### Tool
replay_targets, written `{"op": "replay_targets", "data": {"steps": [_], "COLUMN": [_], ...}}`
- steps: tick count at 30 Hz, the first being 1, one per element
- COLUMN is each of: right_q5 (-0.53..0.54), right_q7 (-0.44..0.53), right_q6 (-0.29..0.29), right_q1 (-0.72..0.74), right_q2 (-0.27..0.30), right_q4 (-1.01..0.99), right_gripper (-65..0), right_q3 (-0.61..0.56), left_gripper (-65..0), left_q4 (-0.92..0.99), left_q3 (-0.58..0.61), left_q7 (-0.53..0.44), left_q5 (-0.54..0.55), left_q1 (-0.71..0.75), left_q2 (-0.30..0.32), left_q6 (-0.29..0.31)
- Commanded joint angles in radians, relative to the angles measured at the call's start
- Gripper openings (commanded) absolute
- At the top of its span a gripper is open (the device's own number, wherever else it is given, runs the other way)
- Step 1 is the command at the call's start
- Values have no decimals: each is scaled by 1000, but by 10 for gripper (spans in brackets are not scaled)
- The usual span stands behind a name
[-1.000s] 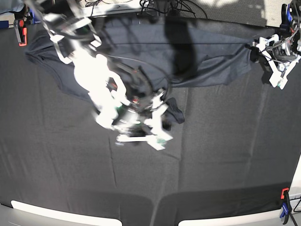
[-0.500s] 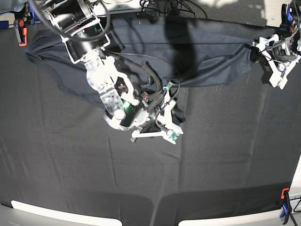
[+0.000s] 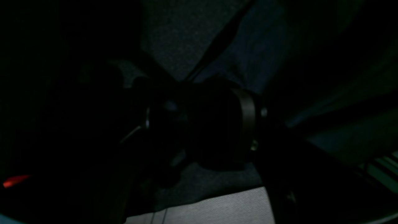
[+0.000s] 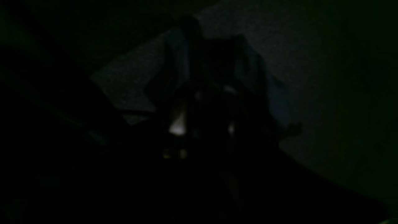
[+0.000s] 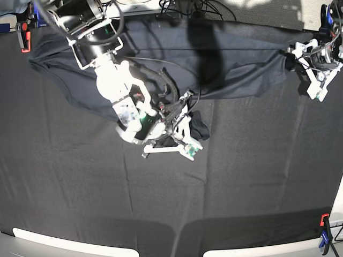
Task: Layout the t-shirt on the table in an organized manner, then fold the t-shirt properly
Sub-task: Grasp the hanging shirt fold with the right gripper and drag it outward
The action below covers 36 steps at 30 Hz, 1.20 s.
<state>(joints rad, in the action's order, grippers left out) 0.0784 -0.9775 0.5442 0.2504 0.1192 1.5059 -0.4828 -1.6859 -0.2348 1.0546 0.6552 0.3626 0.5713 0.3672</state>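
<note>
The dark navy t-shirt lies spread in a long band across the far side of the table. A small bunched fold sticks out toward the middle. My right gripper reaches down onto that fold, and its jaws have drawn close together on the cloth. The dim right wrist view shows bluish cloth bunched beside the dark fingers. My left gripper stands at the shirt's right end with its white fingers partly open. The left wrist view is very dark and shows shirt fabric above the gripper body.
An orange clamp holds the far left corner and another clamp the near right corner. Cables crowd the far edge. The pale table edge runs along the front.
My right gripper's jaws have narrowed from wide apart to close together on the shirt's bunched fold, and that arm has shifted a little. The left arm has not moved.
</note>
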Motion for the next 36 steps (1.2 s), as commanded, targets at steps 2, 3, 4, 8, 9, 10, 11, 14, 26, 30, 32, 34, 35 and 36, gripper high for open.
{"op": "replay_targets", "data": {"steps": [2,3,4,8,9,10,11,14,26,30,32,34,35,36], "right_q5": [-2,-16,-37,-104,-102,-102,-101,-93,-93,-5,49,100,127,150], "right_q7": [16,16,16,-2,-24,-45,-58,-63,-101,-101,-104,-105,-107,-117], "right_q6": [-13,-13,-13,3,11,19,22,12,-29,26,51,63,65,72], "right_q1": [24,24,24,23,23,23,23,11,-207,-282,-304,-316,-321,-321], "right_q2": [-3,-3,-3,18,35,58,85,189,369,411,431,447,454,458], "right_q4": [18,18,19,54,74,97,125,244,631,676,676,676,676,676], "right_gripper": [-650,-650,-650,-650,-650,-650,-650,-650,-650,-650,-650,-650,-650,-650], "right_q3": [5,5,5,5,5,5,5,5,370,624,744,859,912,960], "left_gripper": [-366,-366,-366,-366,-366,-366,-366,-366,-366,-366,-366,-366,-366,-366], "left_q4": [-11,-11,-11,-11,-12,-11,-12,-11,-12,-12,-11,-12,-12,-12], "left_q3": [-6,-6,-6,-6,-6,-6,-6,-6,-6,-6,-6,-6,-6,-6], "left_q7": [-9,-9,-9,-9,-9,-9,-9,-10,-24,-24,-24,-30,-35,-43], "left_q5": [8,8,8,8,8,8,8,8,8,8,9,8,8,9], "left_q1": [-2,-2,-2,-2,-2,-2,-2,-2,-2,-2,-2,-2,-2,-2], "left_q2": [16,16,16,16,16,16,16,16,16,16,16,16,16,16], "left_q6": [0,0,-1,-1,-1,-1,-1,-1,-1,-1,-1,-1,-1,-1]}}
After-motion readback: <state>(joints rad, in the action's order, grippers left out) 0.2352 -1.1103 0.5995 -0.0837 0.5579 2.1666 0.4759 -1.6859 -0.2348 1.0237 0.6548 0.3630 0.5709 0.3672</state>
